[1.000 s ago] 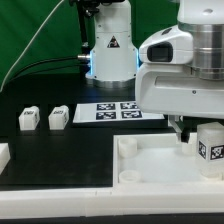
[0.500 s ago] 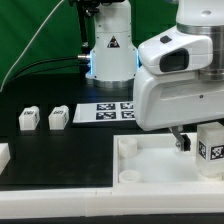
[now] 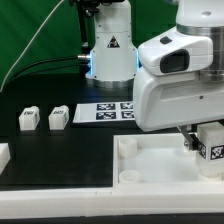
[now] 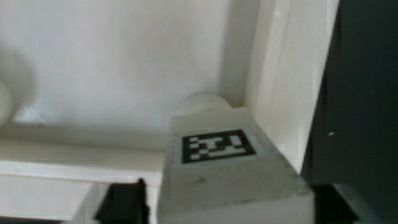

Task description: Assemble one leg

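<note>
A leg [image 3: 211, 150], a small white square post with a black-and-white tag, stands upright on the far right of the large white panel [image 3: 150, 165]. My gripper [image 3: 198, 138] is low over the panel, right at this leg. In the wrist view the leg [image 4: 217, 150] stands between my fingers, with the gripper [image 4: 222, 205] open around it. A thin gap shows beside one finger [image 4: 123, 203]. Two more legs [image 3: 28, 120] [image 3: 57, 117] stand on the black table at the exterior view's left.
The marker board [image 3: 112, 110] lies behind the panel, in front of the arm's base [image 3: 110, 55]. Another white part [image 3: 3, 155] shows at the exterior view's left edge. The panel's raised rim [image 4: 267, 60] runs beside the leg, with black table beyond it.
My hand has turned in place and is closing, bringing the fingers up against the leg. The leg and the other parts have not moved.
</note>
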Motion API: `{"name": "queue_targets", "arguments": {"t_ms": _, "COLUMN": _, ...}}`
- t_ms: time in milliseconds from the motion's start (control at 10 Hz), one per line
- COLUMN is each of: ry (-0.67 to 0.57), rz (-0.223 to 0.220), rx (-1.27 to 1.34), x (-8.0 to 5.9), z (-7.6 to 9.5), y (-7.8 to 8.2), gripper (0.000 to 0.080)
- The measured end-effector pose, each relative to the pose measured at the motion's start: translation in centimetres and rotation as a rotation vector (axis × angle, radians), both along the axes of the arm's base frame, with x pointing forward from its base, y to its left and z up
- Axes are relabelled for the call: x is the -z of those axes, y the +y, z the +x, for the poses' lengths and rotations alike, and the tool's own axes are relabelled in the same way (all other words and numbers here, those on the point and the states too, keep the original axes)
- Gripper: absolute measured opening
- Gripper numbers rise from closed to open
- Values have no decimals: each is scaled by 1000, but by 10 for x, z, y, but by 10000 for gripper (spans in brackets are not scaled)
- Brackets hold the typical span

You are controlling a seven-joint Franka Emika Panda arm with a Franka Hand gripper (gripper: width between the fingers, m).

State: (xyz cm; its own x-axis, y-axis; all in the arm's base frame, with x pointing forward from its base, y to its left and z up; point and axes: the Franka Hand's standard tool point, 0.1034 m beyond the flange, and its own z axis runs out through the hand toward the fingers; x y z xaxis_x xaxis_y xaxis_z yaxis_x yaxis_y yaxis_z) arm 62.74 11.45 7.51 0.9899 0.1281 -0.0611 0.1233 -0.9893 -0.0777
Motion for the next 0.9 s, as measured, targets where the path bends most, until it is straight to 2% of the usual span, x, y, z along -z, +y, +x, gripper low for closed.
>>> {"name": "queue_targets", "arguments": {"t_ms": 100, "ry": 0, "rz": 0, "rx": 0, "x": 0, "z": 0, "y": 0, "gripper": 289}}
{"name": "queue_targets", "arguments": {"t_ms": 600, "ry": 2, "rz": -1, "rx": 30, "x": 0, "z": 0, "y": 0, "gripper": 291}}
{"name": "queue_targets", "arguments": {"t_ms": 900, "ry": 20, "rz": -19, "rx": 374, "x": 1, "z": 1, "y": -2, "gripper": 291}}
